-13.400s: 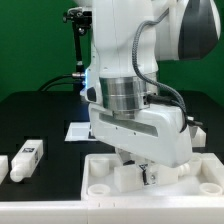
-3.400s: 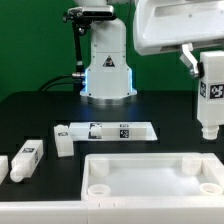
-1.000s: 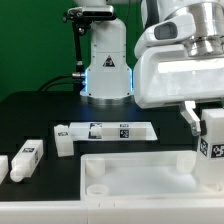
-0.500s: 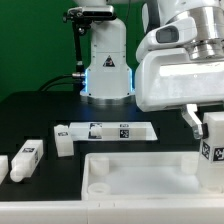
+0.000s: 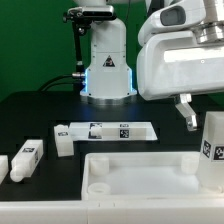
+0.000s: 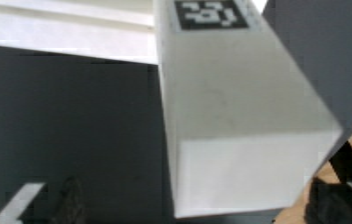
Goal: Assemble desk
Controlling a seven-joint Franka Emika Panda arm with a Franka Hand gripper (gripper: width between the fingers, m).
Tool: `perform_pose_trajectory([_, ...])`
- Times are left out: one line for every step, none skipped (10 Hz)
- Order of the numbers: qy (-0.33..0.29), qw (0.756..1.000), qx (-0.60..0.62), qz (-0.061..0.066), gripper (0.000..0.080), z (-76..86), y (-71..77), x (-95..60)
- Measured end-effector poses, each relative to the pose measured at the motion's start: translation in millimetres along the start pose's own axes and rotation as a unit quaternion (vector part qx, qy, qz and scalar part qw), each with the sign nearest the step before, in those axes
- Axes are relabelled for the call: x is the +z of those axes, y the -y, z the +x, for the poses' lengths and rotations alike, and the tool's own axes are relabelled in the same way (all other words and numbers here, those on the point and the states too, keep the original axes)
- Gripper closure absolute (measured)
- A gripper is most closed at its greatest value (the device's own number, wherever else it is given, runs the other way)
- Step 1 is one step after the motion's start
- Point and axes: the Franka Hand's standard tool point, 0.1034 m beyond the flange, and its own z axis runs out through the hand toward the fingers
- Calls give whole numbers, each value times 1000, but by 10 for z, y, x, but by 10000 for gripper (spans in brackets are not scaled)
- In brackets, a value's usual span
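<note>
The white rimmed tabletop (image 5: 140, 172) lies at the front of the black table, with a round socket (image 5: 100, 186) showing on the exterior view's left. A square white leg (image 5: 212, 150) with a tag stands upright in the tabletop's corner on the exterior view's right. My gripper (image 5: 210, 125) straddles the leg's top. One finger (image 5: 187, 113) hangs a little apart from the leg. In the wrist view the leg (image 6: 235, 130) fills the middle. My gripper (image 6: 199, 205) is open there, with a dark gap between one finger (image 6: 40, 200) and the leg.
Loose white legs (image 5: 29, 153) lie at the exterior view's left, with another white part (image 5: 63, 140) beside them. The marker board (image 5: 112, 130) lies behind the tabletop. The white robot base (image 5: 108, 60) with a blue light stands at the back.
My wrist housing has risen a little and the visible finger has drawn slightly away from the leg. The leg stays upright in the corner socket.
</note>
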Motion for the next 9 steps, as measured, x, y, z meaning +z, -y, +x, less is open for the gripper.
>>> perform_pose_trajectory([24,1000,5,5,156,6,54,11])
perform_pose_trajectory([42,999,4,7,150,-77,107,64])
perform_pose_trajectory([87,996,4,11,150,-184,65,72])
perform_pose_trajectory([108,994,6,11,150,-198,19,60])
perform_pose_trajectory([126,992,6,13,150,-212,19,60])
perform_pose_trajectory([121,993,12,13,228,-199,22,67])
perform_pose_trajectory([122,992,22,11,422,-205,22,72])
perform_pose_trajectory([121,992,38,9,422,-200,5,69])
perform_pose_trajectory([121,989,82,2,507,-203,-29,72])
